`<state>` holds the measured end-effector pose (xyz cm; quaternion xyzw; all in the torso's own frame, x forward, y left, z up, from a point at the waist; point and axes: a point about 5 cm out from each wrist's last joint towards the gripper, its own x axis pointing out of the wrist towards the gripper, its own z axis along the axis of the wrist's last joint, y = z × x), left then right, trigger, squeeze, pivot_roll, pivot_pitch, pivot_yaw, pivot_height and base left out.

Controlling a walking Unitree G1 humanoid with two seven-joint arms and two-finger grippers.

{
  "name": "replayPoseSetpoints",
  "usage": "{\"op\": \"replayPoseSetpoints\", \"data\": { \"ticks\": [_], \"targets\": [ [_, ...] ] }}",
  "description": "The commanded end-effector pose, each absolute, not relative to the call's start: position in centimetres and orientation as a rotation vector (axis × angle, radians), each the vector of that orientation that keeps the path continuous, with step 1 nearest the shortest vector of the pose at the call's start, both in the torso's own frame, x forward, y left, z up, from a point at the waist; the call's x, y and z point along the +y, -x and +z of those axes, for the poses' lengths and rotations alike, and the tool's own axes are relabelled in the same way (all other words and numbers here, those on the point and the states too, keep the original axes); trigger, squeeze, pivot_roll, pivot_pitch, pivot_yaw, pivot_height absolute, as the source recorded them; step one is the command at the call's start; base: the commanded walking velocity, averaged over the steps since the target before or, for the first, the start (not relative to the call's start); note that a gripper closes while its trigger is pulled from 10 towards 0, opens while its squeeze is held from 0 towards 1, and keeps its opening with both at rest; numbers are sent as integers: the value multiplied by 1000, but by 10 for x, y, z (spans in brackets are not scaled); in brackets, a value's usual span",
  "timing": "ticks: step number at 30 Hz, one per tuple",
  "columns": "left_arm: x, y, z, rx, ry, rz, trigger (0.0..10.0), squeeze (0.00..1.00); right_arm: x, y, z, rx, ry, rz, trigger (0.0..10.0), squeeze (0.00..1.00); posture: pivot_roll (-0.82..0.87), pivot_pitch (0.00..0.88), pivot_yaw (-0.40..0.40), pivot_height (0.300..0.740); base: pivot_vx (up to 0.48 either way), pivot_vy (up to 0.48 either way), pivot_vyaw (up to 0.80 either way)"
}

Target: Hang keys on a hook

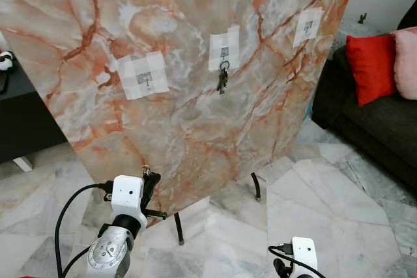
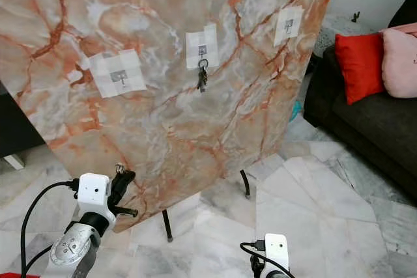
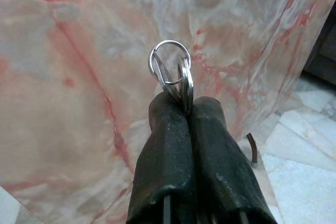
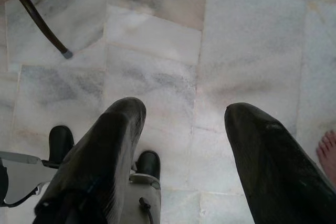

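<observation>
A tilted marble-patterned board (image 1: 189, 50) carries three taped hooks: a left hook (image 1: 144, 77), a middle hook (image 1: 224, 51) and a right hook (image 1: 307, 27). A bunch of keys (image 1: 222, 80) hangs from the middle hook. My left gripper (image 3: 185, 109) is shut on a silver key ring (image 3: 171, 72), raised low before the board's lower left part (image 1: 148, 177). My right gripper (image 4: 184, 116) hangs low and open over the floor, holding nothing.
The board stands on thin black legs (image 1: 178, 228) over a marble floor (image 1: 326, 187). A dark sofa (image 1: 384, 122) with a red cushion (image 1: 371, 66) is at the right. A dark cabinet (image 1: 19, 115) is at the left. A person's bare toes (image 4: 328, 148) are near my right gripper.
</observation>
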<state>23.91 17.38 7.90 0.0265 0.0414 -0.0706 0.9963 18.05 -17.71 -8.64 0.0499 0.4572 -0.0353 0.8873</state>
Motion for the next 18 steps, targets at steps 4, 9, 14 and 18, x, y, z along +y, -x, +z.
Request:
{"op": "replayPoseSetpoints", "data": {
  "ticks": [4,9,14,18],
  "targets": [
    [174,-239,83,58,-66,-141,10000,0,-179,-181,-86,946,-102,-81,10000,0,106,0,-54,740,66,0,0],
    [174,-239,84,57,-63,-141,10000,0,-179,-181,-86,947,-102,-80,10000,0,107,0,-54,740,286,0,0],
    [175,-239,84,56,-62,-141,10000,0,-179,-181,-86,948,-99,-74,10000,0,107,0,-54,740,309,0,0],
    [174,-239,84,55,-62,-140,10000,0,-179,-181,-86,951,-96,-71,10000,0,106,0,-54,740,314,0,0]
  ]
}}
